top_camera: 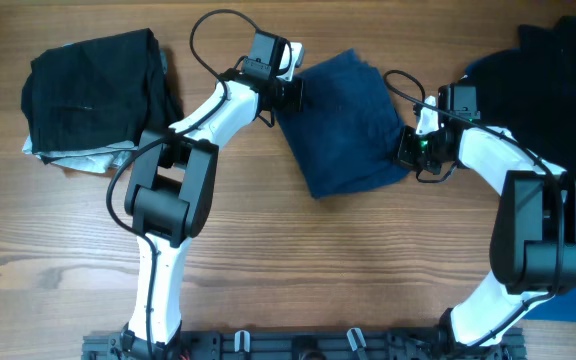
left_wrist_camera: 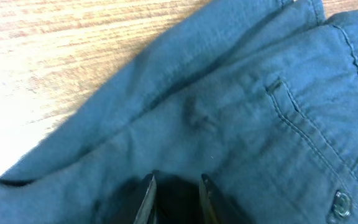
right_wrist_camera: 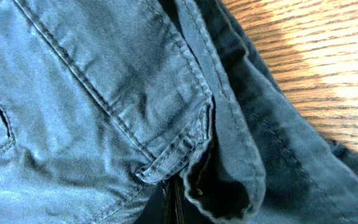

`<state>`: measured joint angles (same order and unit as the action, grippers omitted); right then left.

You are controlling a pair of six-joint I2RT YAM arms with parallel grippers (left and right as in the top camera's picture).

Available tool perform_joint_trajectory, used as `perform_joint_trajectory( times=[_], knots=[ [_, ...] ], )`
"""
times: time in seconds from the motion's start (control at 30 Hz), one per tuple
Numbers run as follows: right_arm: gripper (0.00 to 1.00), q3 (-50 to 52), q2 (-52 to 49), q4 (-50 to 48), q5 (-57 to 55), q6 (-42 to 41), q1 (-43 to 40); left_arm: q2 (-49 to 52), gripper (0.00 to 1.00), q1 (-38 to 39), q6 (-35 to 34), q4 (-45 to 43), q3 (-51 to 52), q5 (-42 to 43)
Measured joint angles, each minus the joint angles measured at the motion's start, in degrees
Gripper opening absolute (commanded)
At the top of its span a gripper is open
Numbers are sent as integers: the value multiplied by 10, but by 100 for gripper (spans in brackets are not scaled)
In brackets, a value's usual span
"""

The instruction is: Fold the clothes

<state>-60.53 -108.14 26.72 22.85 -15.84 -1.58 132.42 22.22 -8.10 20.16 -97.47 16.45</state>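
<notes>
The navy trousers [top_camera: 343,130] lie doubled over on themselves, midway along the table [top_camera: 298,260] and nearer its far edge, skewed rather than square to it. How long the legs are I can't tell while they're folded.

My left gripper [top_camera: 293,95] sits at the cloth's far-left edge. In its wrist view the fingers [left_wrist_camera: 146,198] stand narrowly parted with a dark gap between them. Cloth rises right up to them, but I can't tell whether any is pinched. Beyond lie a welt pocket [left_wrist_camera: 284,99] and a button [left_wrist_camera: 340,200].

My right gripper [top_camera: 408,150] is at the opposite, near-right edge. Its camera shows only a dark sliver of it under a curled hem beside a belt loop [right_wrist_camera: 166,163], so I can't tell how far it is parted.

I judge the two arms are set at opposite edges to tension the cloth or carry one side over for another fold.

A folded black stack [top_camera: 88,80] sits at the far-left corner, likely finished pieces, and a black top with a logo [top_camera: 568,60] at the far-right corner, probably waiting.
</notes>
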Motion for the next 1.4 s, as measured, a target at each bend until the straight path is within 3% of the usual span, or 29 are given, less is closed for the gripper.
perform_joint_trajectory(
  times=[0.07, 0.17, 0.27, 0.37, 0.47, 0.53, 0.67, 0.83, 0.97, 1.13, 1.4],
  knots=[
    [4, -1, 16, 7, -4, 0, 3, -5, 30, 0, 4, -2, 0, -11],
    [4, -9, 82, 14, -6, 14, 19, -48, 4, -1, 8, 22, 0, -21],
    [4, -20, 151, 10, 1, 29, 52, -131, 4, -2, 3, 86, 0, -13],
    [4, -24, 158, -30, 7, 29, 61, -194, 4, 1, 3, 174, -7, 16],
    [4, -24, 142, -97, 7, 28, 58, -197, 4, 9, 3, 273, -8, 47],
    [4, -23, 125, -172, 7, 19, 58, -190, 4, 11, 3, 278, 5, 73],
    [4, -24, 70, -306, 7, -21, 58, -188, 4, 11, 3, 215, 63, 144],
    [9, -25, -7, -435, 7, -42, 58, -186, 4, 16, -27, 23, 173, 206],
    [11, -25, -77, -503, 7, -47, 58, -173, 4, 29, -63, -63, 227, 223],
    [11, -25, -150, -525, 7, -49, 58, -120, 4, 54, -83, -67, 237, 229],
    [4, -26, -169, -560, 7, -49, 58, -96, 4, 76, -87, -39, 231, 228]
  ],
)
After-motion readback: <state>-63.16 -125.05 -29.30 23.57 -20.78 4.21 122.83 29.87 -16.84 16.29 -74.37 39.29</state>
